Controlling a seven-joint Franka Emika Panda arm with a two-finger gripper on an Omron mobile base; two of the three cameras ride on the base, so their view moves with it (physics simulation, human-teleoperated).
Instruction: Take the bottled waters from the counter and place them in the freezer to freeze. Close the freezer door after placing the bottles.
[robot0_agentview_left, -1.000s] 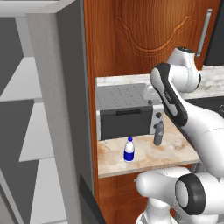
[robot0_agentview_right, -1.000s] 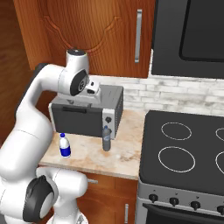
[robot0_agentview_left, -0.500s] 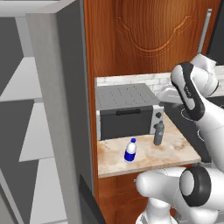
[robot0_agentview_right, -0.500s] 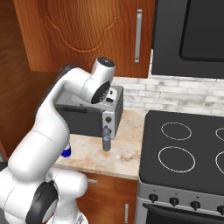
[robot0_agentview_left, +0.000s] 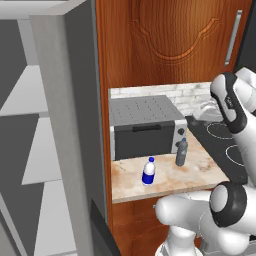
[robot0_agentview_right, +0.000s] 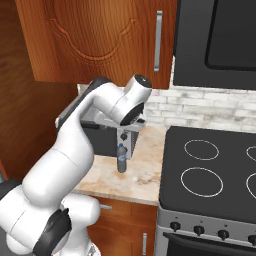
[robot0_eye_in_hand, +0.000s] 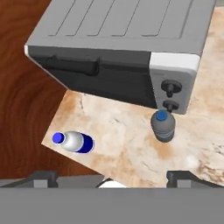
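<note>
Two bottled waters stand upright on the tan counter (robot0_agentview_left: 170, 181) in front of a toaster oven. One is clear-white with a blue label and cap (robot0_agentview_left: 148, 171) (robot0_eye_in_hand: 75, 141). The other is dull grey with a narrow neck (robot0_agentview_left: 181, 152) (robot0_agentview_right: 121, 159) (robot0_eye_in_hand: 163, 126). My gripper (robot0_eye_in_hand: 113, 177) hangs open above the counter and looks down on both bottles, with nothing between its fingertips (robot0_eye_in_hand: 43, 177). At the left, the grey freezer door (robot0_agentview_left: 67, 125) stands open, and pale shelves (robot0_agentview_left: 27, 95) show inside the freezer.
The grey toaster oven (robot0_agentview_left: 145, 125) (robot0_eye_in_hand: 118, 48) fills the back of the counter. A black stovetop (robot0_agentview_right: 210, 175) with ring burners adjoins the counter on the right. Wooden cabinets (robot0_agentview_right: 100, 35) hang overhead, and a brick backsplash (robot0_agentview_right: 210, 107) runs behind.
The arm has swung right, from in front of the toaster oven to the counter's right side. The jaws have spread wider. Both bottles stand where they were.
</note>
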